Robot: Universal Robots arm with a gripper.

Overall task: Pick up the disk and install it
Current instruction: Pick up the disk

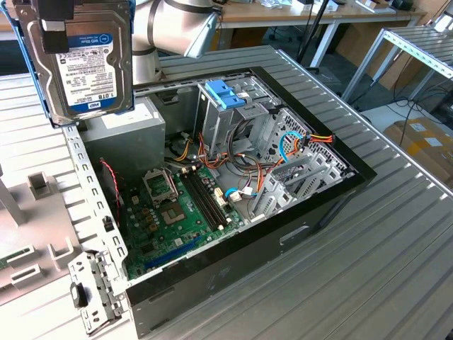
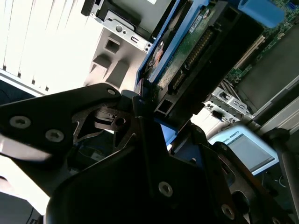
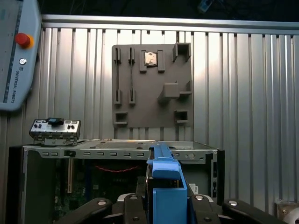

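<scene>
The disk (image 1: 81,60) hangs upright in the air at the exterior view's upper left, above the far left corner of the open computer case (image 1: 340,188). Its labelled silvery face is turned to the camera and blue rails run along its sides. My gripper (image 1: 55,25) is shut on its upper end. In the first wrist view the disk's blue end tab (image 3: 166,184) stands edge-on between my black fingers (image 3: 131,205), above the case's rim (image 3: 121,150). The second wrist view has the disk's circuit-board side (image 2: 187,51) running away from my gripper (image 2: 152,109).
Inside the case are a green motherboard (image 1: 177,212), cable bundles (image 1: 248,159) and a metal drive cage with a pale-blue latch (image 1: 225,93). A grey fixture board (image 3: 152,86) lies on the ribbed metal table (image 1: 396,248) beside the case. A teach pendant (image 3: 14,51) sits nearby.
</scene>
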